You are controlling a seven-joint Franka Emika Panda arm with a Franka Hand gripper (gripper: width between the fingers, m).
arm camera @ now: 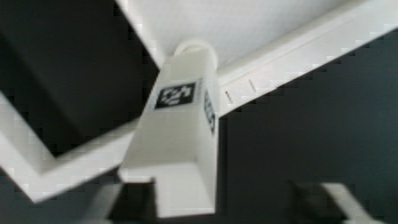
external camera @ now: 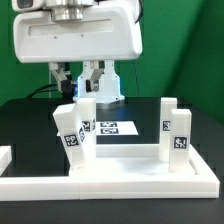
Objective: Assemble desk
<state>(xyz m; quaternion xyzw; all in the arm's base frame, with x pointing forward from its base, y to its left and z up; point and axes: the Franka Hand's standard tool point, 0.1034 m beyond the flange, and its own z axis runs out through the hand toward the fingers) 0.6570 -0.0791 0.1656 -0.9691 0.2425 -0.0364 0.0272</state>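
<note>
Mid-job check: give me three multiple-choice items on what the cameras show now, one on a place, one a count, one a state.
1. In the exterior view, the pincer hangs over
A. the front leg on that view's left
B. the front leg on that view's right
C. the border bar

2. How many desk legs stand upright?
A. two
B. three
C. four

3. The pincer's jaws are
A. shut on a leg
B. open, with a leg between them
C. open, with nothing between them

Key:
1 A: the pincer sits just above the front left leg.
2 B: the rear left leg and the two right legs all stand upright.
3 C: the jaws are apart and empty, above the leg's top.
</note>
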